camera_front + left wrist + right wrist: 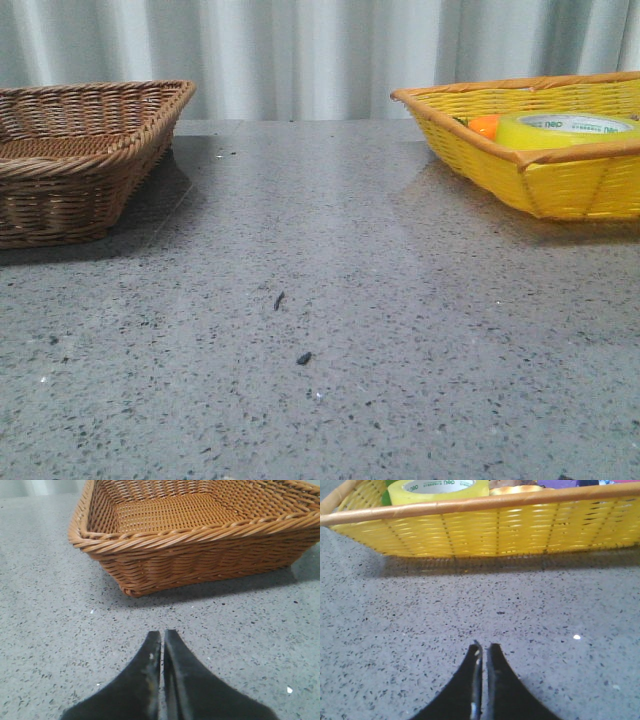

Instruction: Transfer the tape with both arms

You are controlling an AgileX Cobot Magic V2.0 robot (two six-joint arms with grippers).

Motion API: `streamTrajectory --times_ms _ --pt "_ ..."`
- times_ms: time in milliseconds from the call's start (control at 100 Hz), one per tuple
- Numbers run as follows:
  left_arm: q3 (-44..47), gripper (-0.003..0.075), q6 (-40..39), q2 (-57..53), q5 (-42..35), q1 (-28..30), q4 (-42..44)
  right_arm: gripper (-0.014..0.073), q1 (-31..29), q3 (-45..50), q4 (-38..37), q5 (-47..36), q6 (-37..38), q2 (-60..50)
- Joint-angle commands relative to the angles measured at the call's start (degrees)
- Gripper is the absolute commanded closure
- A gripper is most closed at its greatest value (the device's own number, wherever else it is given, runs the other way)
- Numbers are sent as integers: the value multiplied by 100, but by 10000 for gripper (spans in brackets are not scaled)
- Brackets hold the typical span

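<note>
Nearest, in each wrist view: left tool (162, 637) clenched, fingertips pressed together, nothing between them, low over bare speckled grey table (330, 300). Right tool (483, 647) likewise clenched and empty. Neither arm shows in the front view.

Further on: brown wicker basket (190, 545) just ahead of the left tool, nothing visible inside it. Yellow woven basket (485, 527) ahead of the right tool, wooden rim facing it.

Farthest: the tape (565, 130) lies flat inside the yellow basket, core hole up, top edge showing above the rim. An orange object (484, 125) sits just beside it, toward the table's middle.

Handling, judged: roll looks rigid and light; the outer wrap is glossy, likely slippery. Best hold probably across the ring wall, one finger in the core, one outside. The right tool must open first and come in over the rim.
</note>
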Motion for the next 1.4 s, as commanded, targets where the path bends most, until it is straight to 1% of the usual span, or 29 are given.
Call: streamTrajectory --times_ms 0,230,340,440,540,650,760,1000,1090,1190,1290,1390 --pt "56 741 -46 -152 -446 12 -26 658 -23 179 -129 -291 -36 -101" --pt "56 741 -46 -152 -749 12 -26 658 -23 179 -127 -583 -36 -101" --pt "56 741 -46 -152 -812 12 -132 658 -23 179 -117 -948 -36 -101" --pt "56 741 -46 -152 -1088 12 -788 658 -23 179 329 -1440 -36 -101" --pt "56 741 -46 -152 -1401 12 -1827 658 -23 179 991 -1767 -36 -101" --pt "56 741 -46 -152 -1813 12 -1854 658 -23 179 1265 -1985 -36 -101" --pt "56 741 -46 -152 -2168 12 -1854 658 -23 179 1278 -1904 -36 -101" --pt "56 741 -46 -152 -2072 12 -1854 658 -23 179 1346 -1914 -36 -101" --pt "56 741 -46 -152 -2072 12 -1942 658 -23 179 1532 -2035 -36 -101" --pt "56 741 -46 -152 -2238 12 -2386 658 -23 179 1924 -2196 -36 -101" --pt "20 741 -46 -152 -2510 12 -3049 658 -23 139 2451 -2688 -36 -101" --pt "-220 741 -46 -122 -2494 12 -3128 657 -23 -122 2524 -2815 -36 -101"
